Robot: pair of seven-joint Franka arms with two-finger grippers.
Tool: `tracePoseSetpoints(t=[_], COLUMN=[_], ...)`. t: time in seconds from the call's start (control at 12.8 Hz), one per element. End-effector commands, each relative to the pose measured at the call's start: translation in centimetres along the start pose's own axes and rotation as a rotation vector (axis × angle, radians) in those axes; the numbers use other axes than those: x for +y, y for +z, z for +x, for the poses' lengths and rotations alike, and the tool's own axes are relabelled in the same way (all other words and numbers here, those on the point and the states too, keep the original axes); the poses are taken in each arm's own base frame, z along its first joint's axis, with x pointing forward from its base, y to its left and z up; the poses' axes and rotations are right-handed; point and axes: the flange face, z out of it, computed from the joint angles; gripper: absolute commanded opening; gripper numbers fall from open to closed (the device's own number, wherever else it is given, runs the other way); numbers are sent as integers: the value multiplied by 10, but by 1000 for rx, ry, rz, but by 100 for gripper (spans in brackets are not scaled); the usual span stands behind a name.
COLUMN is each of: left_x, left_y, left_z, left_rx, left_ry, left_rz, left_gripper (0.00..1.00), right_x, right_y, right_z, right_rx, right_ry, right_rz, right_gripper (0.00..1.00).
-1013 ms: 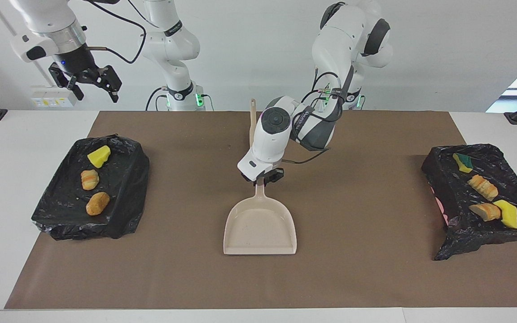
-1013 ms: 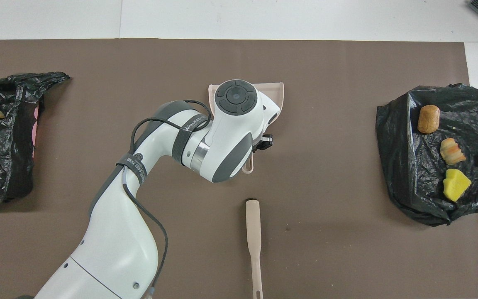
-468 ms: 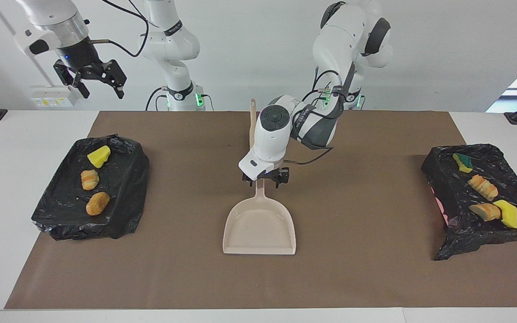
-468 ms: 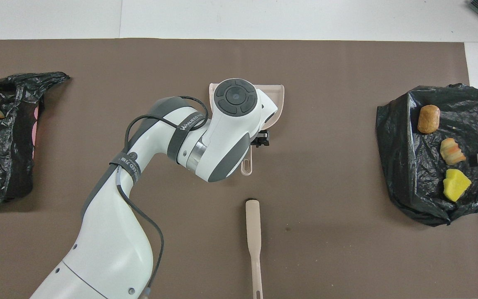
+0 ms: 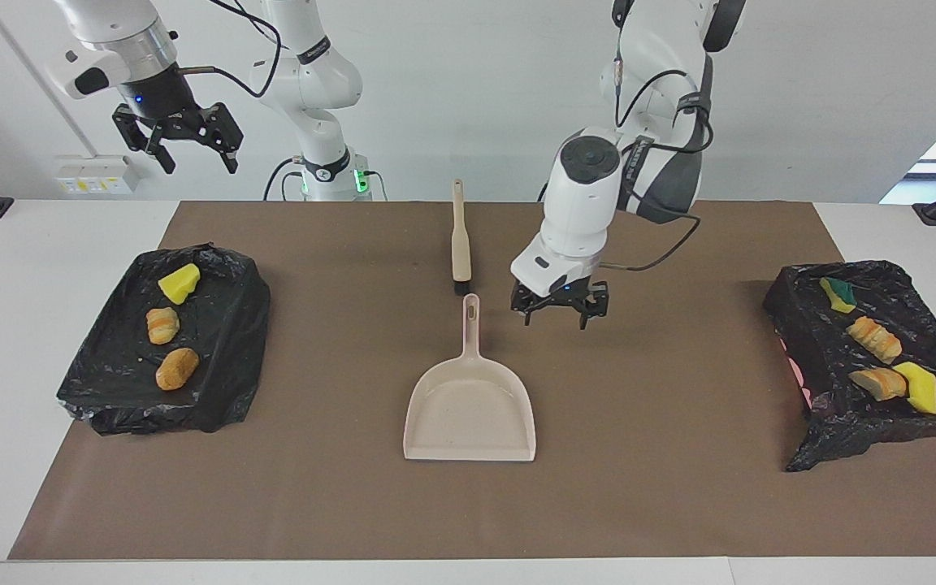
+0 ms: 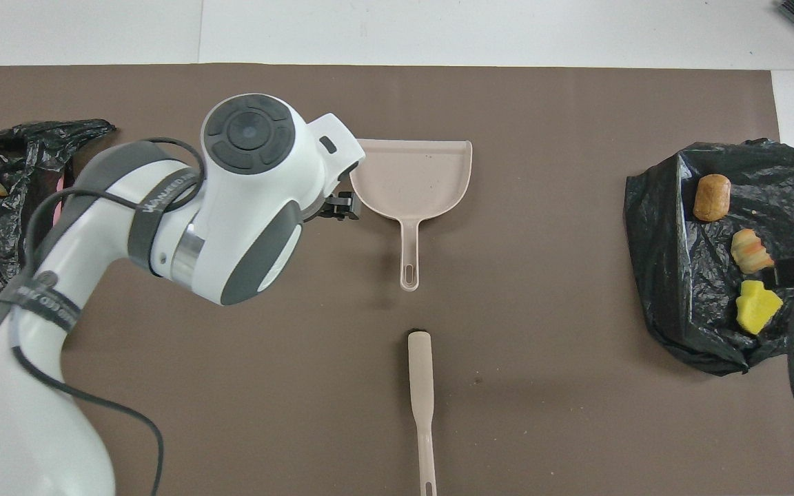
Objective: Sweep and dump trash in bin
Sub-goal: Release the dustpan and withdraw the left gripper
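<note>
The trash lies in two black-bagged bins. The bin (image 5: 220, 398) at the right arm's end holds a yellow sponge piece (image 5: 179, 282) and two bread-like lumps (image 5: 162, 324) (image 5: 177, 367). The bin (image 5: 838, 418) at the left arm's end holds several pieces, among them a yellow sponge (image 5: 919, 387) and a bread lump (image 5: 874, 337). My left gripper (image 5: 557, 315) is open and empty, well above the mat beside the dustpan's handle (image 5: 472, 321); in the overhead view (image 6: 339, 207) it is mostly hidden under its wrist. My right gripper (image 5: 184, 150) is open and empty, raised high at the right arm's end.
The beige dustpan (image 5: 472, 410) lies flat mid-mat, empty, its handle pointing toward the robots (image 6: 409, 258). The beige brush (image 5: 459, 236) lies nearer to the robots, in line with the handle (image 6: 421, 386). A brown mat (image 5: 679, 487) covers the table.
My left gripper opened, let go of the dustpan's handle and moved toward the left arm's end. The dustpan stayed in place. My right gripper drifted a little toward the table's middle.
</note>
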Motion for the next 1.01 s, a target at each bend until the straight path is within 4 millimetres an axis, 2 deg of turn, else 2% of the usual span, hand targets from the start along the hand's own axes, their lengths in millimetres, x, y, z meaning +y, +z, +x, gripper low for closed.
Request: tracePoseSetpoints(t=[0.0,0.23,0.31,0.47,0.62,0.7,0.86,0.94], left_x=[-68,-131,-146,-178,-209,-224,-241,-243], left_y=[-49,-103,-117,-141,-164,-178,-192,-194], left_z=[-23,-41,-47,-58,-68,-73,-87,-91], left_rx=[2,-7,-14,-19,-41,-52,-87,-87], left_ry=[60,106,97,52,96,102,117,119], left_rz=[29,36,34,40,-14,-41,-46,-46], left_gripper=[100,100,100,100,100,100,100,100], right_x=[1,4,3,-9,0,-6,5,9], right_y=[1,-2,-5,3,1,1,1,0], right_z=[-5,-1,0,9,8,8,7,6], right_rx=[7,17,23,-1,4,3,2,2], right_ry=[-7,-24,-39,-65,-48,-62,-37,-32], right_rz=[-1,-16,-18,-15,-16,-14,-13,-10], right_gripper=[100,100,100,100,100,100,100,100])
